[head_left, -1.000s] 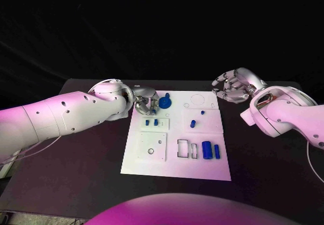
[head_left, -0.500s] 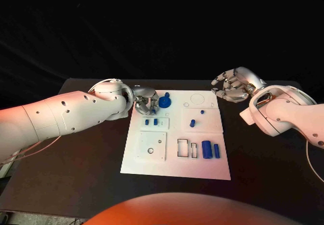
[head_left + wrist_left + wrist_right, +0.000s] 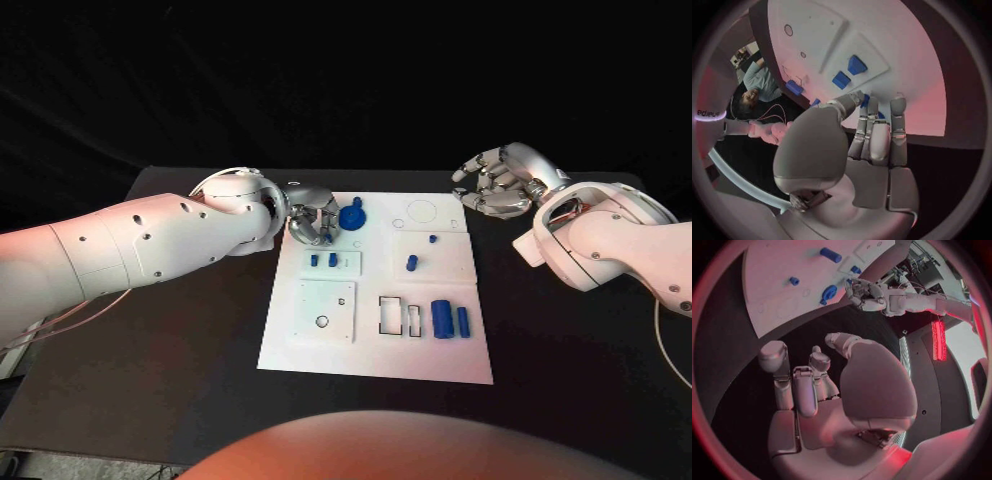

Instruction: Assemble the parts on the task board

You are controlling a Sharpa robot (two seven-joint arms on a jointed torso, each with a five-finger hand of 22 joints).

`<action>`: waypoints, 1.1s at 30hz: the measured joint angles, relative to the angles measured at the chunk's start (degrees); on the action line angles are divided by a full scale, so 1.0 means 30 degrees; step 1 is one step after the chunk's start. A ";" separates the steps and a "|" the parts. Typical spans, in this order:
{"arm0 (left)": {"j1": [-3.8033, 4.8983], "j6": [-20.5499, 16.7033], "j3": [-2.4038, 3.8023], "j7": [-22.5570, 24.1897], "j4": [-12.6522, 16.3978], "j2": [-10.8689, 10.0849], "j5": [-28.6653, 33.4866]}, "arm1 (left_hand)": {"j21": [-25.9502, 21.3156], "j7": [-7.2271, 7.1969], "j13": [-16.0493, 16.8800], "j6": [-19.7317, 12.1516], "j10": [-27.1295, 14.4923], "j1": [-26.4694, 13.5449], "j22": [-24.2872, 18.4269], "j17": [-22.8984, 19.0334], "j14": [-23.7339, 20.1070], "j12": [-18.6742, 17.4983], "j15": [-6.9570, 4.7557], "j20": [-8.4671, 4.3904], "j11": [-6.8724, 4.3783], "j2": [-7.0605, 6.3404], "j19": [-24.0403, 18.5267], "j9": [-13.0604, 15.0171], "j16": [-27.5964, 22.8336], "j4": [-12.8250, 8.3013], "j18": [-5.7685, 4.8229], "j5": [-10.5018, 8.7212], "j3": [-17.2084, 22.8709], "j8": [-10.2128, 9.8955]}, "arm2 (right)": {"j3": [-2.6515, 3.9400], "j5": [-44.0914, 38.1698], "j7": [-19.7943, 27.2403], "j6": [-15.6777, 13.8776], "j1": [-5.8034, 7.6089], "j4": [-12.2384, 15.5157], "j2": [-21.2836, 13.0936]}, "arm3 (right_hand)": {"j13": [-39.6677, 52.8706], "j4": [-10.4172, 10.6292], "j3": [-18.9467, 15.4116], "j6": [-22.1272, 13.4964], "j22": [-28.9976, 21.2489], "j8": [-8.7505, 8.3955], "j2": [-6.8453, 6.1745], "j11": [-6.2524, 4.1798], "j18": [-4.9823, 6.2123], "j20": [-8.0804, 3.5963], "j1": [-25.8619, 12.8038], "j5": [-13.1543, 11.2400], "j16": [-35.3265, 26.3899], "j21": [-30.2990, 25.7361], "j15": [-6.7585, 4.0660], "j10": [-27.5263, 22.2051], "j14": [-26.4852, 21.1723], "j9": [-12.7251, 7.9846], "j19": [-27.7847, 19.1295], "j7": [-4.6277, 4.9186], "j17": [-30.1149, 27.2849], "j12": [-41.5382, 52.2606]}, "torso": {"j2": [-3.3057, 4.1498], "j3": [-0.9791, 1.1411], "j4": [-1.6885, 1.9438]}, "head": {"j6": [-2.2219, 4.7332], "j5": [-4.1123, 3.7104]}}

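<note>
- Left hand (image 3: 309,222) stays at the task board's (image 3: 378,345) far left corner, fingers curled beside the round blue part (image 3: 353,213); grip cannot be told.
- Right hand (image 3: 495,183) unmoved, curled, empty, off the board.

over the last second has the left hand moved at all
No. In the head view the silver left hand stays at the far left corner of the white task board, beside the round blue part.
</note>
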 measured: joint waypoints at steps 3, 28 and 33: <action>-0.0001 0.0015 -0.0002 -0.0011 -0.0006 -0.0001 -0.0006 | -0.0060 0.0000 -0.0028 0.0000 0.0000 -0.0058 -0.0011 -0.0003 0.0000 -0.0094 0.0000 0.0073 0.0000 -0.0058 -0.0074 0.0021 0.0000 0.0079 0.0001 0.0000 -0.0079 -0.0021 | 0.0000 0.0000 0.0000 0.0002 0.0000 0.0000 0.0001 | 0.0000 0.0000 0.0000 0.0001 -0.0001 0.0000 0.0000 0.0000 0.0000 0.0000 0.0000 0.0000 0.0000 0.0000 0.0000 0.0000 -0.0001 -0.0002 0.0000 0.0000 -0.0001 0.0000 | 0.0000 0.0000 0.0005 | 0.0000 -0.0009; -0.0016 0.0152 -0.0023 -0.0151 0.0008 -0.0006 -0.0059 | -0.0371 0.0139 -0.0061 -0.0538 -0.0142 -0.0686 -0.0049 -0.0051 -0.0144 -0.0165 0.0144 0.0138 0.0136 -0.0534 -0.0139 -0.0005 0.0000 0.0504 0.0001 0.0697 -0.0608 -0.0732 | 0.0000 -0.0006 -0.0035 0.0096 -0.0005 -0.0019 0.0020 | -0.0017 0.0001 -0.0001 0.0000 -0.0052 0.0000 0.0000 0.0001 0.0000 0.0000 0.0000 0.0116 -0.0076 -0.0088 0.0000 0.0000 -0.0001 0.0013 0.0000 0.0000 -0.0005 0.0000 | -0.0009 0.0015 -0.0015 | -0.0002 -0.0024; -0.0021 0.0186 -0.0029 -0.0247 -0.0008 -0.0005 -0.0064 | -0.0490 0.0239 -0.0060 -0.0917 -0.0209 -0.0756 -0.0073 -0.0105 -0.0212 -0.0164 0.0211 0.0138 0.0203 -0.0604 -0.0139 -0.0054 0.0000 0.0633 0.0000 0.0843 -0.0736 -0.1106 | 0.0000 -0.0015 -0.0047 0.0116 -0.0005 -0.0024 0.0019 | -0.0017 0.0001 -0.0001 0.0000 -0.0051 0.0000 0.0000 0.0000 0.0001 0.0000 0.0001 0.0116 -0.0076 -0.0089 0.0000 0.0000 -0.0001 0.0012 0.0000 0.0000 -0.0006 -0.0001 | -0.0011 0.0013 -0.0004 | -0.0002 -0.0040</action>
